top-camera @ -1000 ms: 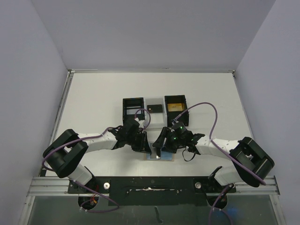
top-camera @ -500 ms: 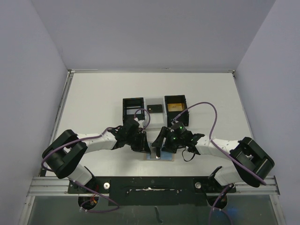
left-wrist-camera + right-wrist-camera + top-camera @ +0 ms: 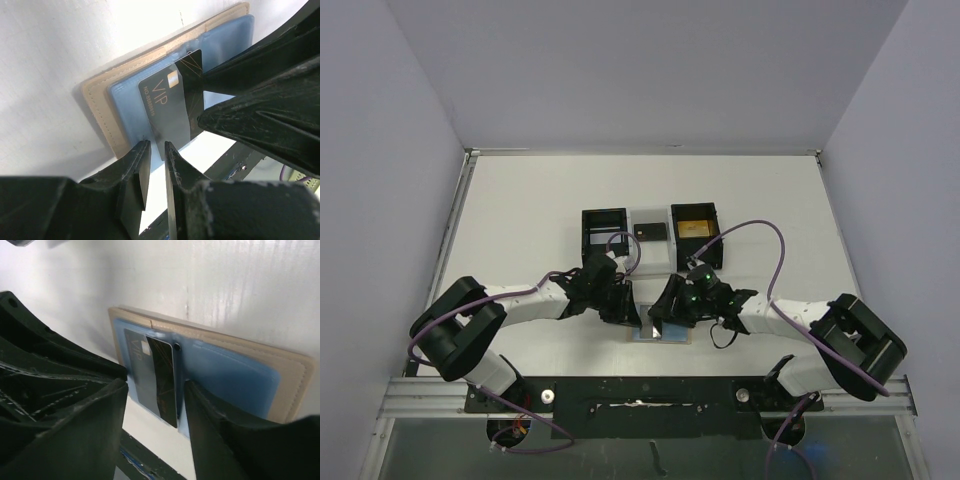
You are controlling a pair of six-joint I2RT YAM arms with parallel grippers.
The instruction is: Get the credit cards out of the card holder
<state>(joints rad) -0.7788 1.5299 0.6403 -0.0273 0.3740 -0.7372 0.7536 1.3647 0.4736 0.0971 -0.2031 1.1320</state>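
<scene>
One card protrudes from the card holder (image 3: 100, 100), so my open right end effector (image 3: 156, 390) straddles it while my left end effector (image 3: 155, 152), gripping or not I cannot tell, seems to brace the holder.

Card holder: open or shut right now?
Open. The card holder lies spread flat, both blue panels up, a black card over one.

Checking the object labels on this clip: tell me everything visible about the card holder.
The card holder lies open and flat on the white table, near its front edge. Its outer looks like tan stitched leather; inside are two translucent blue-grey pockets. A black VIP card sticks out of one pocket. The left gripper sits at its edge; the right gripper, jaws open, straddles the card.
</scene>
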